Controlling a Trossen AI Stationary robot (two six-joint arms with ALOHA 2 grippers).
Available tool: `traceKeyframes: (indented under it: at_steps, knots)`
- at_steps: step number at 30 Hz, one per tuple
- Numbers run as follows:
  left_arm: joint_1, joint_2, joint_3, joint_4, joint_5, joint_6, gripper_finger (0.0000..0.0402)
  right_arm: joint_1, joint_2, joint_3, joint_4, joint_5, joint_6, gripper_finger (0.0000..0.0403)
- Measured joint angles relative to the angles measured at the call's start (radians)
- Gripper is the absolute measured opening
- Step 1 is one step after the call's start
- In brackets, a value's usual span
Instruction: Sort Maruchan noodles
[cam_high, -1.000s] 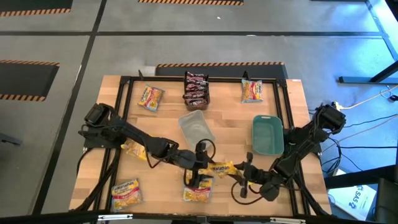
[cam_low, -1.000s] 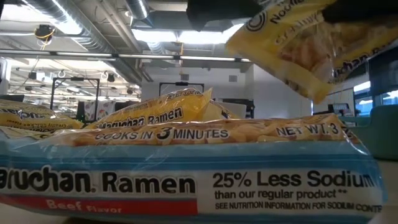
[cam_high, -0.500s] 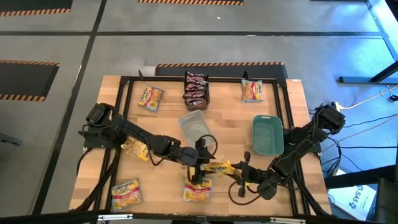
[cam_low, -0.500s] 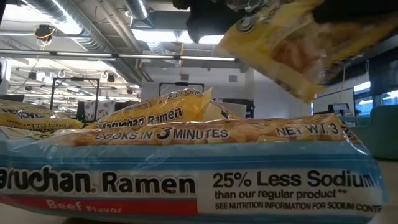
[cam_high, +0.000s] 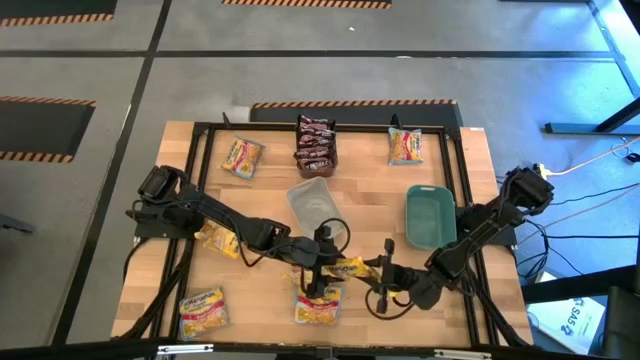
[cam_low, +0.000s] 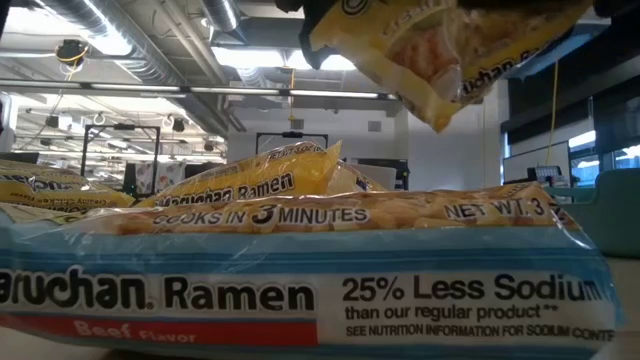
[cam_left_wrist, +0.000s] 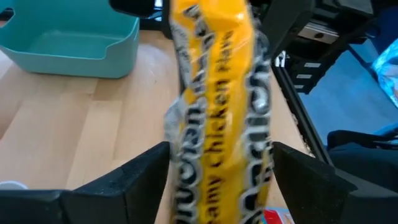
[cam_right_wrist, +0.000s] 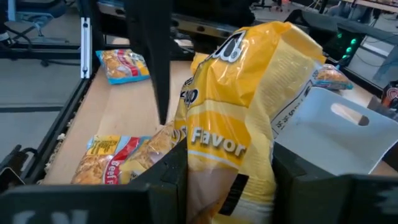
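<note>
a crinkly yellow plastic ramen packet is held up off the light wooden table near its front edge, clamped in the right gripper. the left gripper is spread wide, one finger either side of that packet, nothing actually gripped.

Bright ceiling strip lights glare in the low view, while the close yellow packet blurs in the left wrist view.

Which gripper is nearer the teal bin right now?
Right. The right gripper sits just in front of the teal bin, shut on the yellow packet; the left gripper is farther left.
</note>
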Motion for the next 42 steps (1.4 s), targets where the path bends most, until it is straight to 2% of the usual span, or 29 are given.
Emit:
traceKeyframes:
  at_steps: [11,14,18,22,26,28,32,38,42]
  knots:
    - [0.006,0.000,0.000,-0.004,0.033,0.009,0.0151,-0.036,0.000,0.000,0.047,-0.072,0.000,0.0123]
    - [0.009,-0.004,0.000,-0.018,0.035,0.011,0.0135,-0.036,0.000,0.000,0.046,-0.067,-0.002,0.0146]
    - [0.009,-0.049,-0.001,-0.106,0.016,0.029,0.0132,-0.036,-0.007,0.000,0.047,-0.064,-0.030,0.0201]
    - [0.009,-0.154,0.004,-0.272,-0.084,0.033,0.0132,-0.036,-0.048,0.000,0.002,-0.064,-0.042,0.0244]
    - [0.029,-0.247,0.004,-0.456,-0.268,0.007,0.0132,-0.034,-0.080,0.000,-0.090,-0.021,-0.027,0.0264]
    - [0.056,-0.267,0.006,-0.530,-0.338,0.004,0.0132,-0.039,-0.088,0.000,-0.137,0.043,-0.031,0.0265]
    - [0.142,-0.251,0.005,-0.634,-0.330,-0.017,0.0131,-0.090,-0.089,0.000,-0.241,0.129,-0.015,0.0256]
    - [0.267,-0.191,0.005,-0.649,-0.249,-0.019,0.0131,-0.227,-0.087,0.000,-0.431,0.054,0.109,0.0224]
    - [0.320,-0.174,0.005,-0.679,-0.214,-0.023,0.0131,-0.312,-0.087,0.000,-0.478,0.006,0.126,0.0187]
